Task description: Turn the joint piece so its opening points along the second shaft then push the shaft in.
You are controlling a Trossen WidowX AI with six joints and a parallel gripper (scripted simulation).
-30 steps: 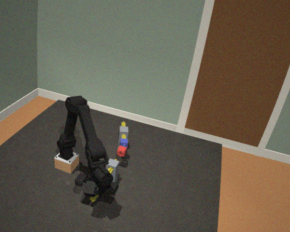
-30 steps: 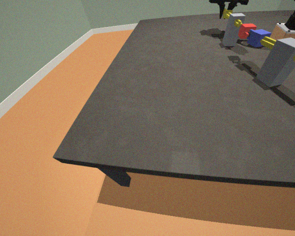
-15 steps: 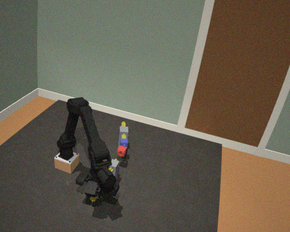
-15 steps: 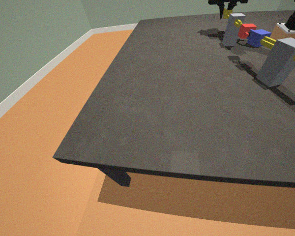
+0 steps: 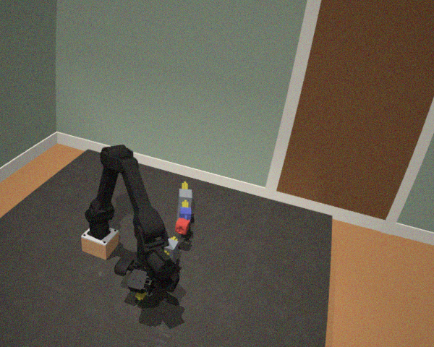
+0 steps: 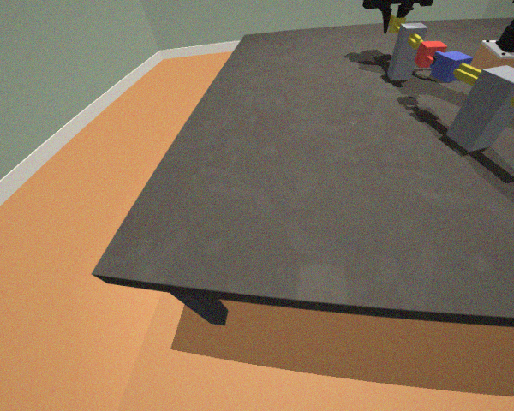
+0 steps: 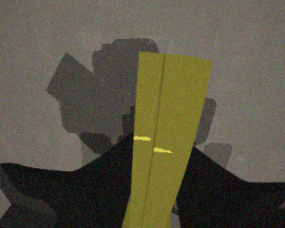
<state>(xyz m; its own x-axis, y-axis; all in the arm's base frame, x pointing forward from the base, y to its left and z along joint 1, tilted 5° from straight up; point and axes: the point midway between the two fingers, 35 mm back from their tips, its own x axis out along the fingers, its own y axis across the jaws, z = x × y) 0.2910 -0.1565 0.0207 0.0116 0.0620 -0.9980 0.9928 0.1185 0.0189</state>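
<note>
The second shaft point(image 5: 140, 296) point(image 6: 397, 24) point(image 7: 176, 95) is yellow and runs through its grey block point(image 5: 171, 253) point(image 6: 404, 55). My gripper point(image 6: 393, 21) point(image 7: 155, 136) is shut on its outer part, on the far side of that block from the joint. The shaft's inner end shows a short way past the block, with a gap to the red joint piece point(image 5: 182, 226) point(image 6: 430, 54) in the top view. The red piece is hinged to a blue piece point(image 5: 185, 212) point(image 6: 450, 66) on the yellow first shaft point(image 5: 185, 203) point(image 6: 468, 74). The opening's exact direction is unclear.
The first shaft's grey block point(image 5: 185, 193) point(image 6: 485, 106) stands beyond the blue piece. The arm's base point(image 5: 99, 244) is left of the blocks in the top view. All stand on a dark table point(image 5: 265, 280) point(image 6: 271, 176).
</note>
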